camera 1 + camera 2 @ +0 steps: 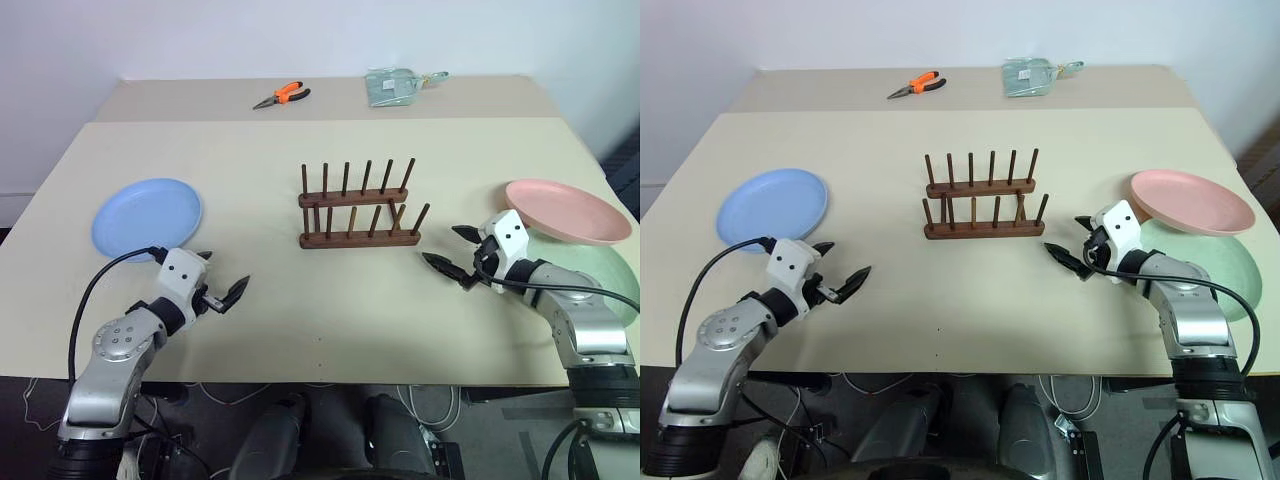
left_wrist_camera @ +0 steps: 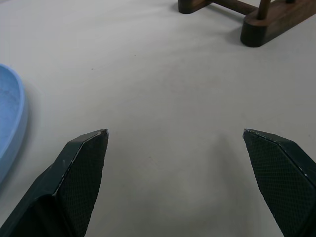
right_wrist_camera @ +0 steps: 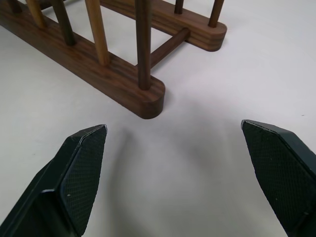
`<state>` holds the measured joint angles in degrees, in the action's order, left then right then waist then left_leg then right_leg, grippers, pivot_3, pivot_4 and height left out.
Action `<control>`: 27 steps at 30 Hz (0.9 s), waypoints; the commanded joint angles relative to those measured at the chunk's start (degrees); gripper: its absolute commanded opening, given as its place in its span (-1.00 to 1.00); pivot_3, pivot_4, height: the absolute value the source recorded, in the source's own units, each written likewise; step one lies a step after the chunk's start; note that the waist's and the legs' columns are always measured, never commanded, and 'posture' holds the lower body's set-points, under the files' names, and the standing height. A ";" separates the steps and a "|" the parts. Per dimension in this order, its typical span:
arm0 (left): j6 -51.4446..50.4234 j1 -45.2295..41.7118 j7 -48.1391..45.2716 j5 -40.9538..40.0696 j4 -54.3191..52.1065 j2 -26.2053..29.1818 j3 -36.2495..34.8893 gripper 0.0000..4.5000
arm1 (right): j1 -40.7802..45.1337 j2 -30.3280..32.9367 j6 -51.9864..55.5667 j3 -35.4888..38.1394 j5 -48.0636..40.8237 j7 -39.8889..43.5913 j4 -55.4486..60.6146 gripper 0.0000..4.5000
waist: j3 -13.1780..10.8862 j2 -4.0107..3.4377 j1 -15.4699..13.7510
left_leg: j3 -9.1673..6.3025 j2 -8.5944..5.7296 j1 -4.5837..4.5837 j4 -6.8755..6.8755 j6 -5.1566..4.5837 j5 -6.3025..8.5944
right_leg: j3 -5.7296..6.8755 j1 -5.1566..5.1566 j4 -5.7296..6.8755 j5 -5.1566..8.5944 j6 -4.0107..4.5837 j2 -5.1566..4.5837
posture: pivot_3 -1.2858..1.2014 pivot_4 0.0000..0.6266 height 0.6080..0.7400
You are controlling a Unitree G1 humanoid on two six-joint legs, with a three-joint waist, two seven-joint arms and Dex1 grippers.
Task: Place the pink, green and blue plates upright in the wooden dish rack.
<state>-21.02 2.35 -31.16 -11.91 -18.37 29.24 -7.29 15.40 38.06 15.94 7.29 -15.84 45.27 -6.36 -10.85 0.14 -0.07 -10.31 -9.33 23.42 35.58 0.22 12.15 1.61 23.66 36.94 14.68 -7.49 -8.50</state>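
Note:
The wooden dish rack (image 1: 358, 205) stands empty at the table's centre, its pegs upright. A blue plate (image 1: 147, 213) lies flat at the left. On the right the pink plate (image 1: 567, 211) rests tilted on the far edge of the green plate (image 1: 600, 275), which lies flat. My left gripper (image 1: 225, 272) hovers open just in front of the blue plate, with nothing between its fingers (image 2: 81, 173). Open and empty too, my right gripper (image 1: 442, 245) points at the rack's right end (image 3: 143, 101), left of the stacked plates.
Orange-handled pliers (image 1: 283, 95) and a pale green packet (image 1: 395, 87) lie on the far table section. Bare tabletop (image 1: 330, 300) stretches between the rack and the near edge.

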 commanded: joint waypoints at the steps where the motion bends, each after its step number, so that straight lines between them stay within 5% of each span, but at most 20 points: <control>1: 0.23 -0.75 -0.07 -0.01 -0.27 0.03 0.65 1.00 | 1.65 -0.04 -1.68 -0.07 0.73 -0.29 1.20 0.98 | 0.00 0.00 -0.21 | 0.01 0.00 0.00 0.00 0.00 0.00 | 0.00 0.00 0.00 0.00 0.00 0.00 | 0.03 -0.52 0.98; 13: 1.96 -9.43 -4.11 0.50 8.51 -1.29 7.19 1.00 | 1.96 -0.67 -0.73 -1.15 1.67 0.20 1.52 0.98 | -0.02 0.04 -0.91 | 0.07 0.00 0.01 0.02 -0.05 0.02 | 0.01 -0.02 -0.04 -0.01 -0.01 0.02 | 0.03 -0.52 0.98; 23: 16.42 -38.78 -17.56 7.26 50.51 -9.19 19.25 1.00 | -12.42 -1.71 4.75 4.77 0.17 -7.04 19.00 0.98 | -0.01 0.09 -1.90 | 0.09 -0.05 0.02 0.12 -0.15 0.07 | 0.05 -0.08 -0.05 -0.02 -0.04 0.04 | 0.03 -0.52 0.98; 27: 21.74 -43.71 -21.99 8.32 61.76 -12.07 19.91 1.00 | -16.77 -2.23 6.09 6.52 -0.10 -9.58 23.79 0.98 | 0.01 0.10 -2.02 | 0.23 -0.06 0.01 0.23 -0.28 0.15 | 0.03 -0.14 -0.11 -0.03 -0.11 0.01 | 0.03 -0.52 0.98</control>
<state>-1.03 -42.11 -51.53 -5.43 39.36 17.53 11.05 -1.13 36.37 21.84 11.52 -14.95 36.98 14.26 -10.83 0.24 -2.10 -10.05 -9.39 23.42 35.82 -0.09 12.32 1.62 23.52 36.82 14.65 -7.61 -8.49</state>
